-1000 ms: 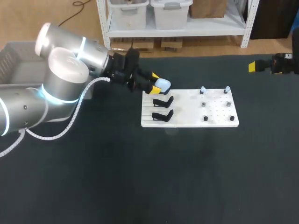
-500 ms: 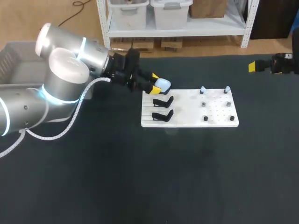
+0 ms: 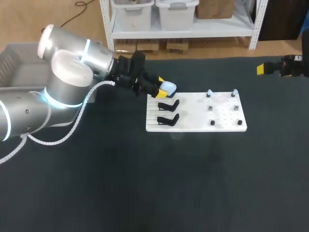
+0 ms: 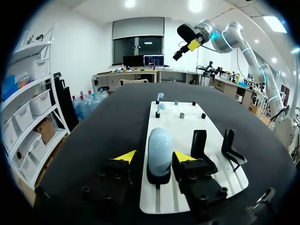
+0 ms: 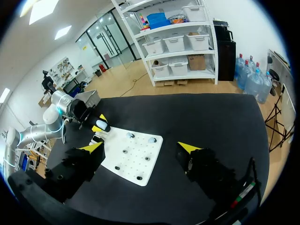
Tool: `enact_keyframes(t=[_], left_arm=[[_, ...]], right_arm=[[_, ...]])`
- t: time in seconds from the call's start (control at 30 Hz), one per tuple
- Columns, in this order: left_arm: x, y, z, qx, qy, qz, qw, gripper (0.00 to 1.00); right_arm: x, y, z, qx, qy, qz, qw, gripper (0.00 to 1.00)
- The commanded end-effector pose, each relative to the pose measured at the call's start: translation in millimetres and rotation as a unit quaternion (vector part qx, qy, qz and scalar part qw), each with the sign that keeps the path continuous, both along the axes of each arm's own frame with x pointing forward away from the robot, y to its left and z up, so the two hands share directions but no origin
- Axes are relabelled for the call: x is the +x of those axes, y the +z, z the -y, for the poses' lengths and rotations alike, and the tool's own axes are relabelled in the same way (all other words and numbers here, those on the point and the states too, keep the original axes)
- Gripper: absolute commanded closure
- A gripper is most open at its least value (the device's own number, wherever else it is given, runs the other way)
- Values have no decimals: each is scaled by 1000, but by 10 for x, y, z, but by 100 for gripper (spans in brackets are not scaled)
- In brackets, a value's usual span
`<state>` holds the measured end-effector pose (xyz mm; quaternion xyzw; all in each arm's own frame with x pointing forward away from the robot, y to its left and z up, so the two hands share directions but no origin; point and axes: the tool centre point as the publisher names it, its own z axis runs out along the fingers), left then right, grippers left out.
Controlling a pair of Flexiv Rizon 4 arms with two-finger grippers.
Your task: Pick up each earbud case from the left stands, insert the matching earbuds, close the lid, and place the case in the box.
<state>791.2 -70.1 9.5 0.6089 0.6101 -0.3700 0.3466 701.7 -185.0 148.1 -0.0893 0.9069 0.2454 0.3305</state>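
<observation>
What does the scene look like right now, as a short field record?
left gripper: open, fingers astride the pale rounded earbud case, not clamped
case: closed, seated on the far black stand of the white flat board
other stands: two black stands, both empty
earbuds: two pale earbuds on pegs at the board's far edge
right gripper: open, empty, beyond the board's right end
</observation>
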Motion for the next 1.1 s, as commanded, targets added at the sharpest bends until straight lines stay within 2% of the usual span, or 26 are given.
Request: enact_keyframes(t=[0.03,0.13,0.2,0.27,0.3,0.47,0.63,0.9,1.1], left_arm=[[10,-6,7,-2,-1,1,1000,55],[9,-4,8,-1,-1,3,1000,61],[7,-7,8,-1,-1,3,1000,75],[1,-10,7,-1,-1,3,1000,97],[-4,-11,5,-1,-1,3,1000,100],[-36,32,-9,-8,0,9,1000,100],[-96,176,-55,-28,0,18,999,100],[-194,478,-163,-68,6,30,997,100],[-385,742,-188,-105,10,30,994,100]], right_arm=[[-5,7,0,-1,-1,0,1000,0],[-5,7,0,-1,-1,0,1000,0],[-5,7,0,-1,-1,0,1000,0],[-5,7,0,-1,-1,0,1000,0],[-5,7,0,-1,-1,0,1000,0],[-5,7,0,-1,-1,0,1000,0],[-5,7,0,-1,-1,0,1000,0],[-5,7,0,-1,-1,0,1000,0],[-5,7,0,-1,-1,0,1000,0]])
